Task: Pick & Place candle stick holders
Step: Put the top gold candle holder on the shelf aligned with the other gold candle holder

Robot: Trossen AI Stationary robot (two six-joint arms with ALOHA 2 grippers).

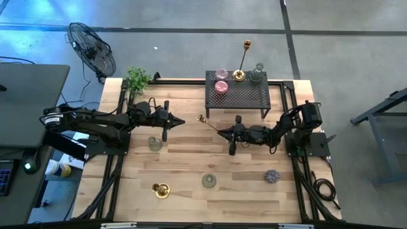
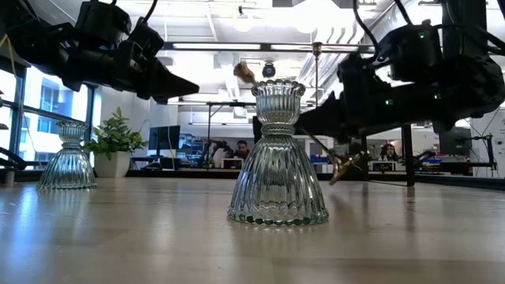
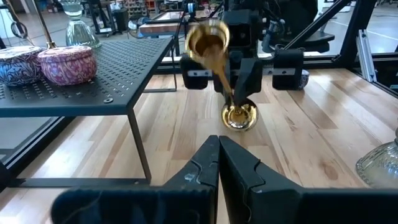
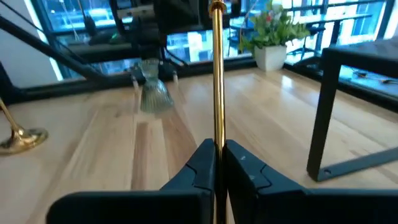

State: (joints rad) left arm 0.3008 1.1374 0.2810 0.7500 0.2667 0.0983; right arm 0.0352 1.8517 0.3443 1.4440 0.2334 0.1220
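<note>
Right gripper (image 1: 220, 133), pinched on a tall brass candlestick (image 1: 208, 124) whose stem points toward the closed, empty left gripper (image 1: 180, 121), holds it above the wooden table (image 1: 191, 165) just in front of the black mesh rack (image 1: 241, 97), glass-walled office behind.

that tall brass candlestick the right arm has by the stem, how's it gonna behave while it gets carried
The tall brass candlestick looks like rigid metal, so it probably won't flex. The right end effector is shut on its thin polished stem, which may slip or swivel between the fingers. Its flared base hangs off to one side of the grip, so that end likely pulls it into a tilt.
</note>
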